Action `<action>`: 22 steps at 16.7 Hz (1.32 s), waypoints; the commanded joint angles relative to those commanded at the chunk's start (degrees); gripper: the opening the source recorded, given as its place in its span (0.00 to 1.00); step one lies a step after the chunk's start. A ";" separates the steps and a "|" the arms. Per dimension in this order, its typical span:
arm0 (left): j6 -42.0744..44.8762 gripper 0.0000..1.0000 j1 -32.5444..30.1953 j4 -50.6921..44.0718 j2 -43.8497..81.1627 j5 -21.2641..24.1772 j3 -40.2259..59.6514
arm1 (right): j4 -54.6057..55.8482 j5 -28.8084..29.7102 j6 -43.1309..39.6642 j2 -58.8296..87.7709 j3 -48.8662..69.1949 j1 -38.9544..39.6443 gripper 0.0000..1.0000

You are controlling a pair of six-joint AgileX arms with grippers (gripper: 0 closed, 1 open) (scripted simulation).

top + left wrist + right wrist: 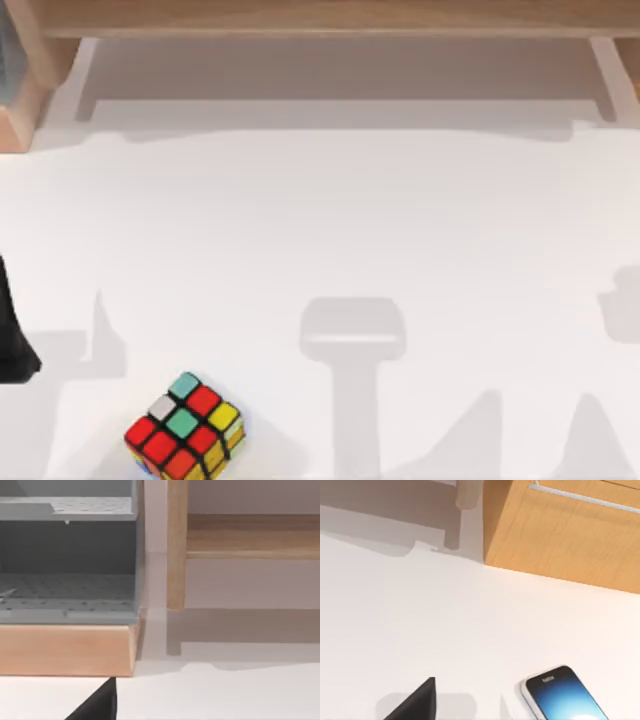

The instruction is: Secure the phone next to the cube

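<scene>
The cube [185,428], with red, teal, yellow, orange and white stickers, sits on the white table near the front edge, left of centre. The phone [565,696] lies flat and screen up on the table in the right wrist view, its lower part cut off by the frame edge. A black part of my right gripper [416,703] hangs a short way from the phone, not touching it. My left arm [12,335] is a dark shape at the table's left edge, well left of and behind the cube. A black part of my left gripper [98,704] faces the back corner.
A wooden shelf frame [320,20] runs along the back of the table. A grey perforated rack on a wooden base [65,647] stands at the back left. A wooden cabinet [560,535] stands behind the phone. Arm shadows fall across the table's front.
</scene>
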 joint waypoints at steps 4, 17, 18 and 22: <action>0.00 1.00 0.00 0.00 0.00 0.00 0.00 | -11.36 -0.17 -9.73 25.43 16.27 -4.59 1.00; 0.00 1.00 0.00 0.00 0.00 0.00 0.00 | -38.73 -0.13 -34.60 84.49 58.06 -16.13 1.00; 0.00 1.00 0.00 0.00 0.00 0.00 0.00 | -39.39 -0.09 -35.31 86.07 59.36 -16.45 1.00; 0.00 1.00 0.00 0.00 0.00 0.00 0.00 | -40.03 -0.04 -35.98 87.49 60.55 -16.78 1.00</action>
